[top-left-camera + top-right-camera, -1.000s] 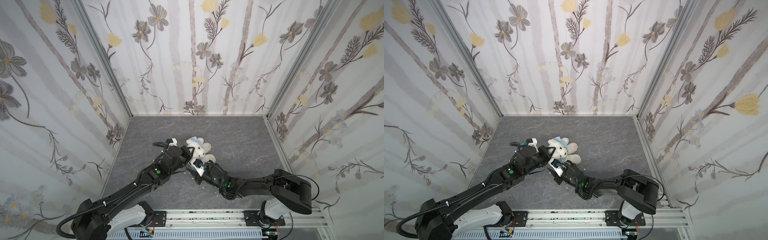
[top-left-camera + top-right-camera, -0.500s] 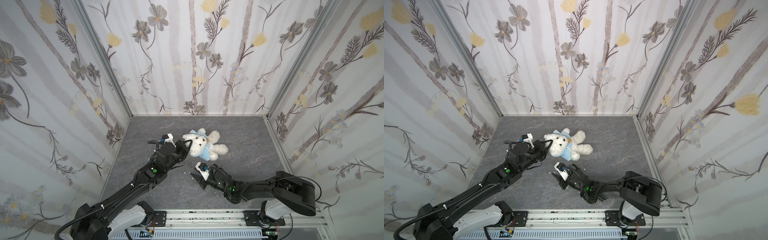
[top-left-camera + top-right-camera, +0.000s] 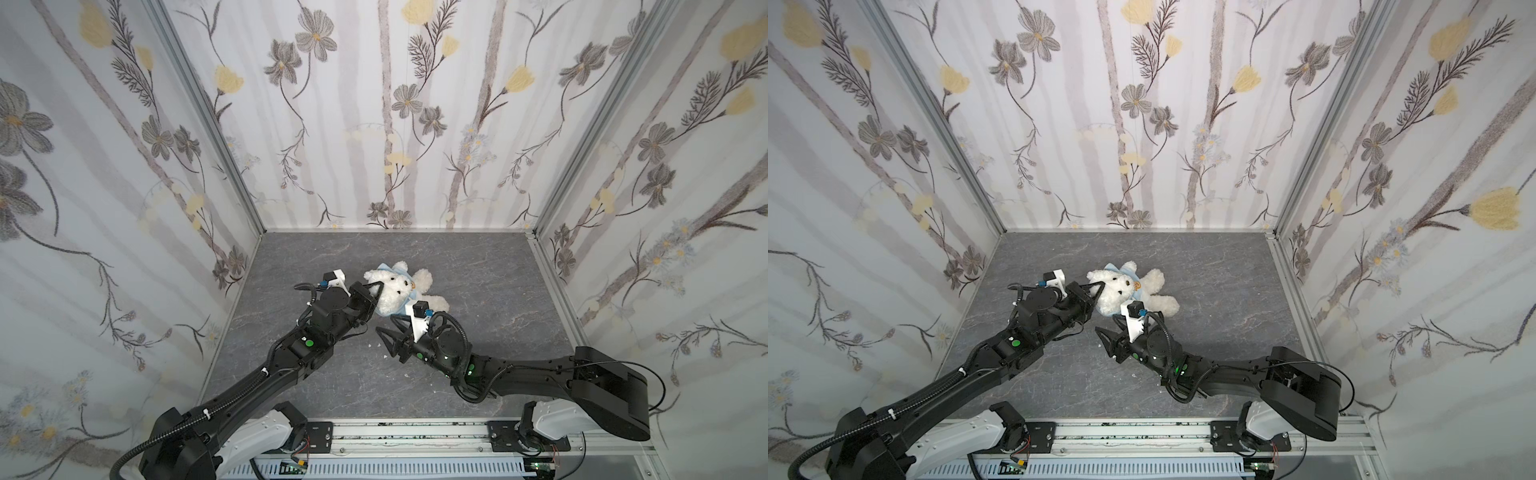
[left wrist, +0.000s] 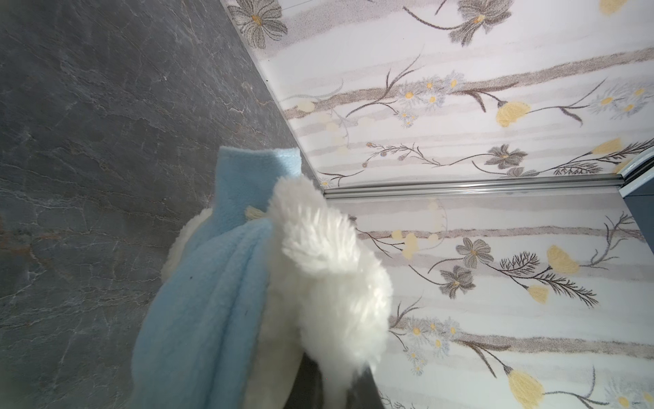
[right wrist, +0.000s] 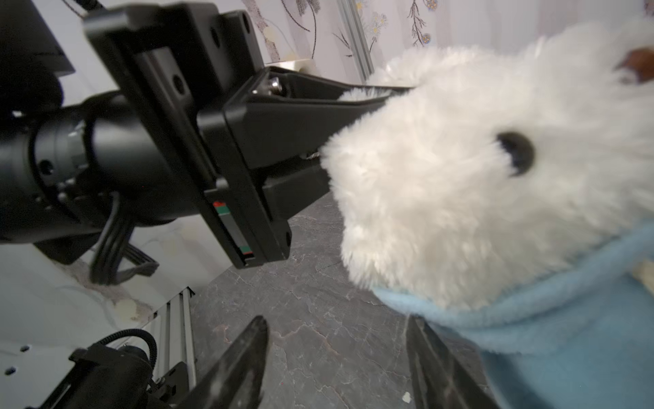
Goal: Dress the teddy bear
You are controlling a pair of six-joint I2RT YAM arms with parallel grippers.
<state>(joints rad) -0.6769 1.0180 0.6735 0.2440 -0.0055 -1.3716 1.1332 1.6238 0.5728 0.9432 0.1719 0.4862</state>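
Left claw (image 3: 376, 290) at 9 o'clock of the teddy bear (image 3: 395, 289): pressed together, pinching a tuft of white fur at the side of the head, by the ear. Judged an anchor against sliding during tugs on the cloth. Left wrist view shows fur and fleece, with floor and wall around; dark claw tips visible at the bottom edge there.

Teddy bear in the middle of the floor (image 3: 478, 270), toward 12 o'clock from both arms. Face up, head to 9 o'clock, legs to 4 o'clock. Blue hoodie (image 4: 212, 301) already round neck and chest, hood behind the head. Arms in sleeves or not: cannot tell. Judged well along, with the fit left to finish.

Right claw (image 3: 385, 343) at 6 o'clock of the bear: spread, nothing between the tips but bare floor in the right wrist view. Near the blue fleece, apparently apart from it. Judged free for a fresh grip, likely on the hem, for a pull toward the legs. Risk: dragging the whole bear out of the small left pinch.
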